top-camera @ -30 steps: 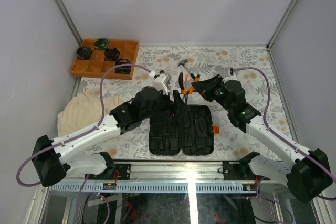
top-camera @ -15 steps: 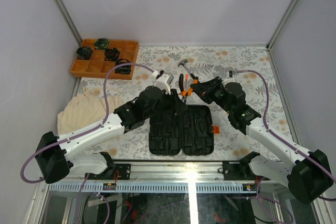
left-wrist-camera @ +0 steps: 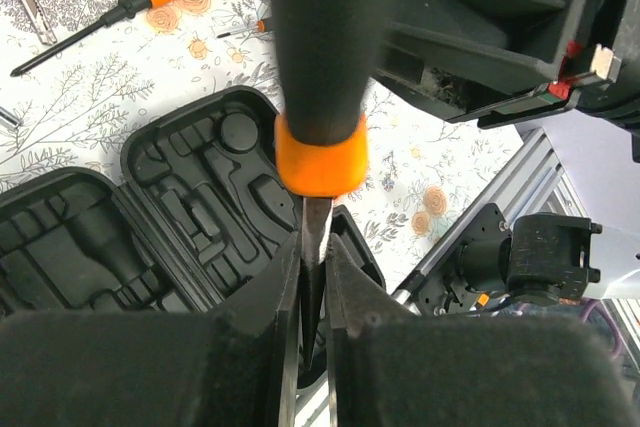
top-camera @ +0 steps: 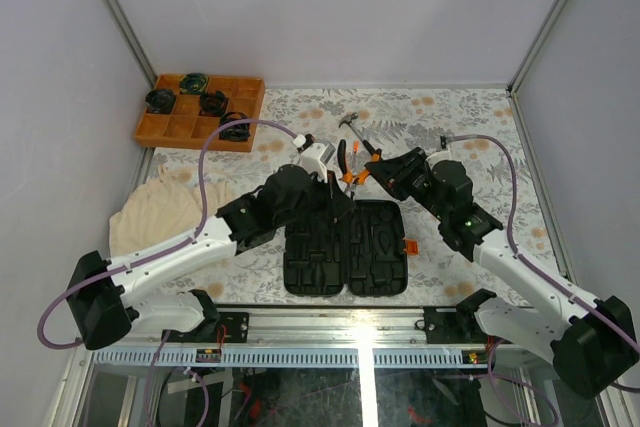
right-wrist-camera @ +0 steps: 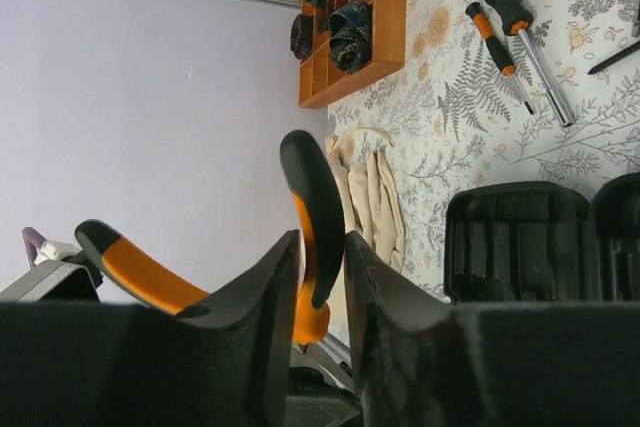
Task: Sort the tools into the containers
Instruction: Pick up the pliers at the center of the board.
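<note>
Left gripper [left-wrist-camera: 312, 259] advanced, pliers' handles foremost

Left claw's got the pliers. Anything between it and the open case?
Nothing visible. The left claw grips the pliers by their metal jaws above the open case, whose slots look bare. The right claw, holding the same pliers, sits beyond the case's far edge.
</note>
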You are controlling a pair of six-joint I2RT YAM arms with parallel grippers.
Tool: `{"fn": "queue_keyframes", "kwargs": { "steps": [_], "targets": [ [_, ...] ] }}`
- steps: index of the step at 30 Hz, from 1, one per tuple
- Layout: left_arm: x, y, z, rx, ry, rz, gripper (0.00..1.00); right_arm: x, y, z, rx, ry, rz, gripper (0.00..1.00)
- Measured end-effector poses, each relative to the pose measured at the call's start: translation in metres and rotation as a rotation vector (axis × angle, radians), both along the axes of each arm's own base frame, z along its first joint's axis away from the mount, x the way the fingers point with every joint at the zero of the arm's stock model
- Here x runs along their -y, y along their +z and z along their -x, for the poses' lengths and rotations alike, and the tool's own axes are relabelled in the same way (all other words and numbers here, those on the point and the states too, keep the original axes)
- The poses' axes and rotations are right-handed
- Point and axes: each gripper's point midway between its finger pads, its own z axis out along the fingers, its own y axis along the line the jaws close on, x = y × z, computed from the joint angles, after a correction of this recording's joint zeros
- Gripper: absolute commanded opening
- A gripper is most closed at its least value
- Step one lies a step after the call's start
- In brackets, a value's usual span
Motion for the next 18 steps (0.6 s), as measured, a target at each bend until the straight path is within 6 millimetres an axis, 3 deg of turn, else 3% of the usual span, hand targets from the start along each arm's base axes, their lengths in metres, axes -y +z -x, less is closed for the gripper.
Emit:
{"fn": "queue_keyframes", "kwargs": {
  "steps": [4, 10, 14, 18],
  "targets": [
    [-0.007, -0.002, 0.005, -0.007, -0.003, -0.024, 0.0, 0.009, 0.002, 0.007, 0.041, -0.003, 0.074, 0.54],
    [-0.022, -0.015, 0.018, -0.05, -0.02, -0.103, 0.0, 0.029, 0.021, 0.015, 0.211, 0.007, 0.293, 0.64],
    [-0.03, -0.023, 0.031, -0.084, -0.061, -0.15, 0.0, 0.035, 0.026, 0.022, 0.377, 0.083, 0.496, 0.64],
    [-0.037, -0.025, 0.043, -0.108, -0.101, -0.177, 0.0, 0.025, 0.023, 0.035, 0.544, 0.255, 0.637, 0.64]
  ]
}}
